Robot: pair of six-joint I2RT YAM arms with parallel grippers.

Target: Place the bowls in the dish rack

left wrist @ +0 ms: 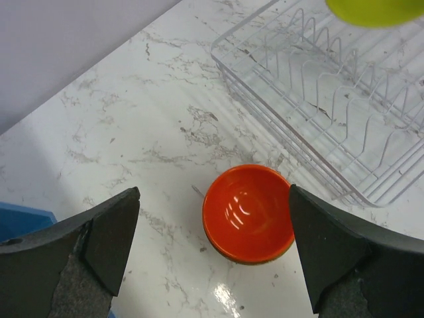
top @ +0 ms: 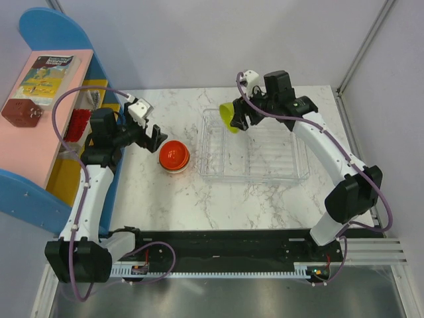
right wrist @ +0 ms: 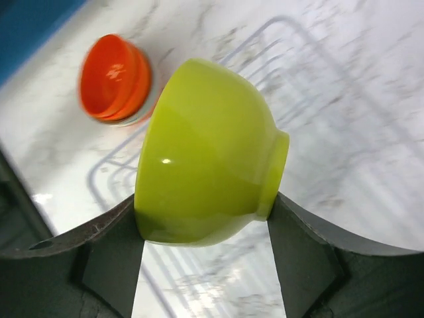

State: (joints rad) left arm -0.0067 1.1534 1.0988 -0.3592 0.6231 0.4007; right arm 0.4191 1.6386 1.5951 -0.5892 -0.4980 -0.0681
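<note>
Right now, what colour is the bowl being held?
The bowl is lime green, clearest in the right wrist view.

You get bright, even overhead light in all 3 views, with only soft shadows on the marble table (top: 172,199). The left wrist view is sharp, with white glare inside the orange bowl (left wrist: 248,213) and on the tabletop just below it. In the right wrist view, the lime green bowl (right wrist: 205,152) is crisp with 1 small highlight, and everything behind it is smeared by blur.

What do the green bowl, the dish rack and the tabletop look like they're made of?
The green bowl: likely glossy plastic, smooth with a sharp highlight. The tabletop: white with grey veins, polished; marble or laminate, unclear. The dish rack: clear plastic, the veining visible through its ribs.
</note>
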